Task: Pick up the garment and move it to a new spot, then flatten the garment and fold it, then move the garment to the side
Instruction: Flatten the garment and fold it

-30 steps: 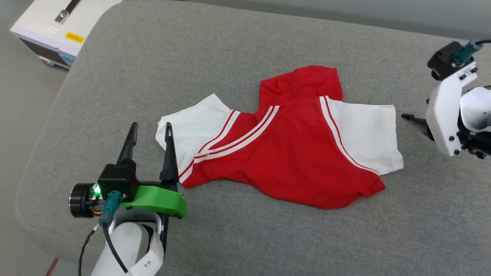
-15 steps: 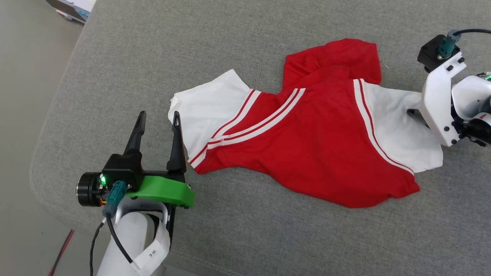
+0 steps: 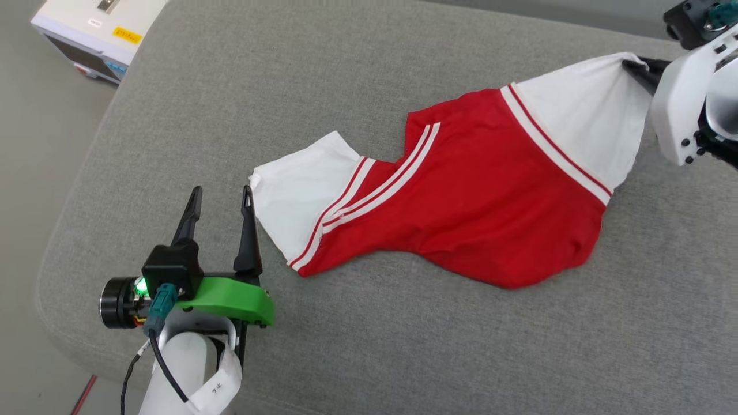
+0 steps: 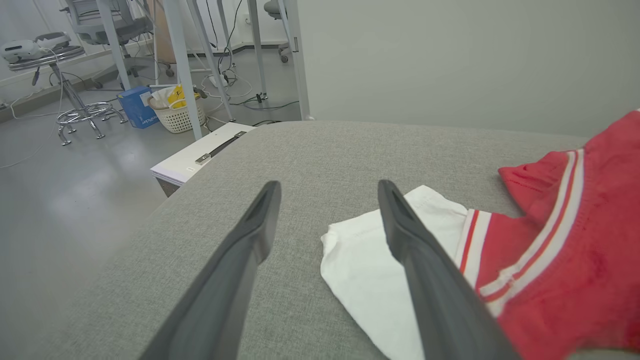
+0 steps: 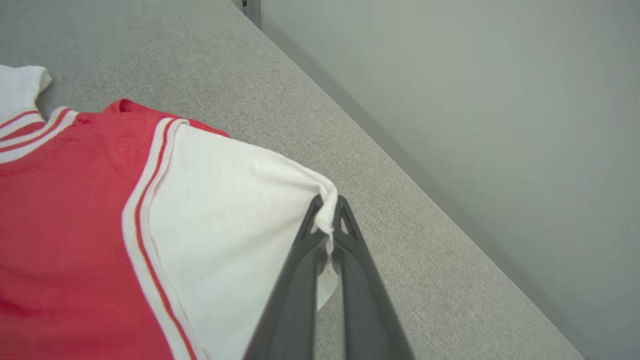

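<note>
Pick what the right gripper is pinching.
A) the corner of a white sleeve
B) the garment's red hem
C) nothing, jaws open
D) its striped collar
A: in the right wrist view the right gripper is shut on a bunched corner of the white sleeve of the garment.

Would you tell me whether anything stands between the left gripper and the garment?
Nothing visible does: the open left gripper sits beside the near white sleeve of the garment, only grey cushion between. The right gripper is shut on the far sleeve.
</note>
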Motion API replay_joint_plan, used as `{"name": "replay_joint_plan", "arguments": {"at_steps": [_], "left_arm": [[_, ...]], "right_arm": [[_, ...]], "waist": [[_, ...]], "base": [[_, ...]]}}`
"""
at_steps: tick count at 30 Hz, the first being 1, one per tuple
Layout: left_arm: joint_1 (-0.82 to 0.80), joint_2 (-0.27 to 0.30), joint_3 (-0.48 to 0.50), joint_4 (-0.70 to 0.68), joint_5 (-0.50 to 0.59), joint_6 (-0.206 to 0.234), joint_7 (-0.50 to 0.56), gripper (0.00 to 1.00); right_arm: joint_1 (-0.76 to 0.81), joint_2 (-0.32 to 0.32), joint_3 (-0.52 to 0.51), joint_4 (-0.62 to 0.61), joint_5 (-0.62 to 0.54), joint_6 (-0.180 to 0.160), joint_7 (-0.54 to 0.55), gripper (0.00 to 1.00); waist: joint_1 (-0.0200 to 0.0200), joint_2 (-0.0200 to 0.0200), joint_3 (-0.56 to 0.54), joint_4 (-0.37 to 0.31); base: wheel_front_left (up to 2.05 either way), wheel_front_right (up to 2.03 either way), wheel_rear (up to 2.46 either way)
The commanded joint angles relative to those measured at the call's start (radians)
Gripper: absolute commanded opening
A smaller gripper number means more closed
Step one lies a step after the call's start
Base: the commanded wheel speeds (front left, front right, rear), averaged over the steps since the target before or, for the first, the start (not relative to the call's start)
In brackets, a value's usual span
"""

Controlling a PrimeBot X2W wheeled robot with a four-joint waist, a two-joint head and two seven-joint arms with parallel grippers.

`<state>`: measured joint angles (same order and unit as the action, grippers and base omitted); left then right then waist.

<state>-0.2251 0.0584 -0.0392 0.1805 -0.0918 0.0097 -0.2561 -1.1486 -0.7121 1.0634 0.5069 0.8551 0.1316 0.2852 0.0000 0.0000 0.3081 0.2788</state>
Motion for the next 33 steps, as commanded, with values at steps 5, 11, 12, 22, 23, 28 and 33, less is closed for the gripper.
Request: {"name": "replay_joint_plan", "arguments": {"at_steps": [5, 11, 12, 22, 23, 28, 33], "left_arm": [[0.046, -0.004, 0.025, 0.011, 0.021, -0.014, -0.006, 1.0], [0.083, -0.003, 0.049, 0.023, 0.027, -0.021, -0.006, 1.0], [0.09, -0.003, 0.052, 0.025, 0.027, -0.021, -0.006, 1.0], [0.149, -0.005, 0.073, 0.047, 0.023, -0.021, -0.006, 1.0], [0.151, -0.005, 0.074, 0.049, 0.024, -0.022, -0.006, 1.0], [0.156, -0.006, 0.08, 0.056, 0.026, -0.027, -0.006, 1.0], [0.156, -0.006, 0.084, 0.064, 0.032, -0.033, -0.006, 1.0]], "right_arm": [[-0.023, -0.06, 0.009, -0.032, -0.024, -0.001, -0.109, 0.0], [0.031, -0.131, 0.015, -0.103, -0.057, -0.001, -0.209, 0.0], [0.056, -0.143, 0.009, -0.12, -0.058, -0.001, -0.228, 0.0], [0.449, -0.22, -0.152, -0.169, -0.037, -0.001, -0.336, 0.0], [0.497, -0.222, -0.18, -0.16, -0.038, -0.001, -0.35, 0.0], [0.694, -0.193, -0.301, -0.105, -0.046, -0.001, -0.414, 0.0], [0.861, -0.136, -0.412, -0.04, -0.084, -0.001, -0.465, 0.0]], "waist": [[0.0, 0.0, -0.094, -0.071], [0.0, 0.0, -0.138, -0.118], [0.0, 0.0, -0.147, -0.127], [0.0, 0.0, -0.198, -0.206], [0.0, 0.0, -0.199, -0.211], [0.0, 0.0, -0.199, -0.229], [0.0, 0.0, -0.192, -0.24]], "base": [[0.0, 0.0, 0.0], [0.0, 0.0, 0.0], [0.0, 0.0, 0.0], [0.0, 0.0, 0.0], [0.0, 0.0, 0.0], [0.0, 0.0, 0.0], [0.0, 0.0, 0.0]]}}
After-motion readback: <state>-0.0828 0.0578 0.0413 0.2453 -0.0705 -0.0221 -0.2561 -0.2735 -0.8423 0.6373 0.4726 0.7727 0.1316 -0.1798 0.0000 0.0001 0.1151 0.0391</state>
